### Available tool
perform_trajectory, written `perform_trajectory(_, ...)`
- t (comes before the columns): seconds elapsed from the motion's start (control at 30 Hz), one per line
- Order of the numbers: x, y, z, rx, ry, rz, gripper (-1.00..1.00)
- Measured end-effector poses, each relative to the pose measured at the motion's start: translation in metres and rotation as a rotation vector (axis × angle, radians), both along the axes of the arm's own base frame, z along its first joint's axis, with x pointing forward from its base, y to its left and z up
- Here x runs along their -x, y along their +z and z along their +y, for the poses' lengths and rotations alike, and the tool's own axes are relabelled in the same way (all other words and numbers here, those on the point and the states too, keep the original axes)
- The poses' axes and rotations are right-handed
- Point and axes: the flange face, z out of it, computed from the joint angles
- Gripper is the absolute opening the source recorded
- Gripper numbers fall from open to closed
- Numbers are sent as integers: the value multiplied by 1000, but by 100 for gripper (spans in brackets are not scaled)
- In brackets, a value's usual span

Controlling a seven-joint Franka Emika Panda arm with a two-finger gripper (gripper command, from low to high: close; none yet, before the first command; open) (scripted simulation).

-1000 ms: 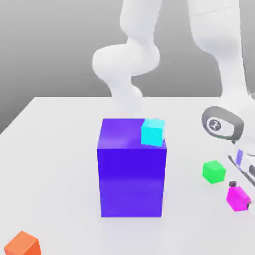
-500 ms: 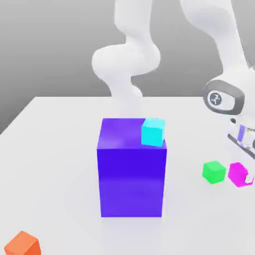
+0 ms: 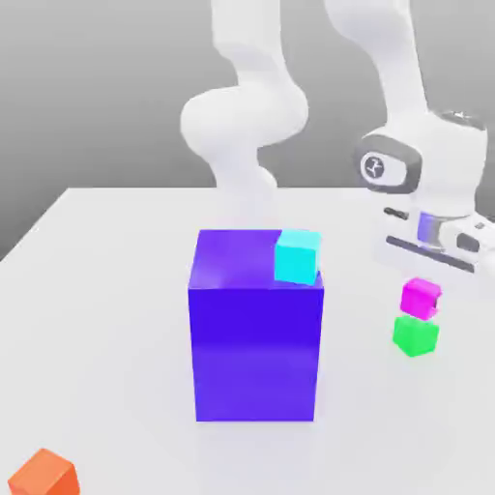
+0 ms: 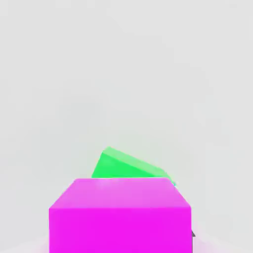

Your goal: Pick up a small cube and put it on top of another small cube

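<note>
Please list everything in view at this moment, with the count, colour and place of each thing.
small cube: one, magenta, just above the green cube in the exterior view; whether they touch is unclear
small cube: one, bright green, on the table, below the magenta one
small cube: one, cyan, on top of the big block, near its edge on the exterior view's right
small cube: one, orange, at the exterior view's lower left
big block: one, blue-purple, standing on the table, near the middle
table: one, pale grey, under the block and cubes
robot arm: one, white with dark trim, behind the block, its hand above the magenta cube
</note>
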Motion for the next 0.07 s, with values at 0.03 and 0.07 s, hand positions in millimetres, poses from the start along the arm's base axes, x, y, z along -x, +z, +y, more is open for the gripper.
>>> perform_trajectory(0.03,0,0,0,0,0,0,100)
perform_trajectory(0.07,0,0,0,0,0,0,100)
